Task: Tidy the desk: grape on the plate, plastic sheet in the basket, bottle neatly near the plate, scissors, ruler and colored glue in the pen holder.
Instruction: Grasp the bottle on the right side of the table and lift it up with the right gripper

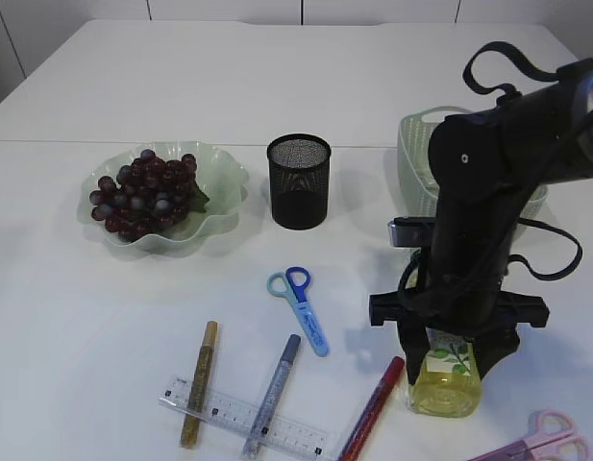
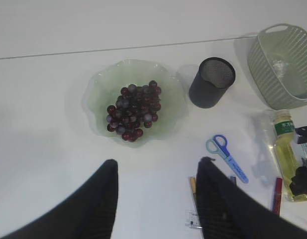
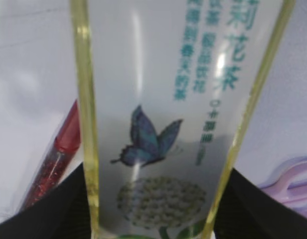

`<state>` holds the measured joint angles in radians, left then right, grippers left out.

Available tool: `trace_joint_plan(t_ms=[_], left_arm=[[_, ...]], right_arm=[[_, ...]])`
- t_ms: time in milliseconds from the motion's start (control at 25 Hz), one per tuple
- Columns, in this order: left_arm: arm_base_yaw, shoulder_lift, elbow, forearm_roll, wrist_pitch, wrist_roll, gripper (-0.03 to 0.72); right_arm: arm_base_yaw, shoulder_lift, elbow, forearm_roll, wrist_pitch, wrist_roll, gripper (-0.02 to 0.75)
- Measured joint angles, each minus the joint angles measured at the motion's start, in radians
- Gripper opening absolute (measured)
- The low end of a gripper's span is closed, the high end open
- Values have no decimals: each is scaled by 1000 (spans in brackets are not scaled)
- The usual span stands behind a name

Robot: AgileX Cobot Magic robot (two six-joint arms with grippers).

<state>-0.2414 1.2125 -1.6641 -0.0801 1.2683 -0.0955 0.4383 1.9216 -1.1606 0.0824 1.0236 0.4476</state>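
My right gripper [image 1: 448,348] is shut on the yellow bottle [image 1: 445,386] at the front right of the table. The bottle's butterfly label fills the right wrist view [image 3: 158,99] between both fingers [image 3: 153,209]. In the left wrist view the bottle [image 2: 285,149] points its capped end toward the basket [image 2: 265,69]. My left gripper [image 2: 158,162] is open and empty, high over the table. Grapes [image 1: 144,192] lie on the green plate [image 1: 224,168]. Blue scissors [image 1: 298,305], the ruler [image 1: 229,415] and gold [image 1: 199,382], silver [image 1: 273,392] and red [image 1: 373,408] glue pens lie in front of the black pen holder [image 1: 298,180].
Pink scissors [image 1: 541,444] lie at the front right corner beside the bottle. The basket [image 1: 416,158] stands behind my right arm, and something clear [image 2: 287,74] glints inside it. The left gripper does not show in the exterior view.
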Motion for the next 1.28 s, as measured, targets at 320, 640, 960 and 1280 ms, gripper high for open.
trace_joint_plan(t_ms=[320,640,960,1280], left_arm=[[0,0,0,0,0,0,375],[0,0,0,0,0,0,375],[0,0,0,-21,0,0,375],[0,0,0,-65,0,0,375]], right_arm=[[0,-44,37,-33,-11,-72,478],[0,-164,73,-55,-30,-167,473],[0,-213,73,-66,-56,-198,472],[0,-182,74,-82,-56,-199,471]])
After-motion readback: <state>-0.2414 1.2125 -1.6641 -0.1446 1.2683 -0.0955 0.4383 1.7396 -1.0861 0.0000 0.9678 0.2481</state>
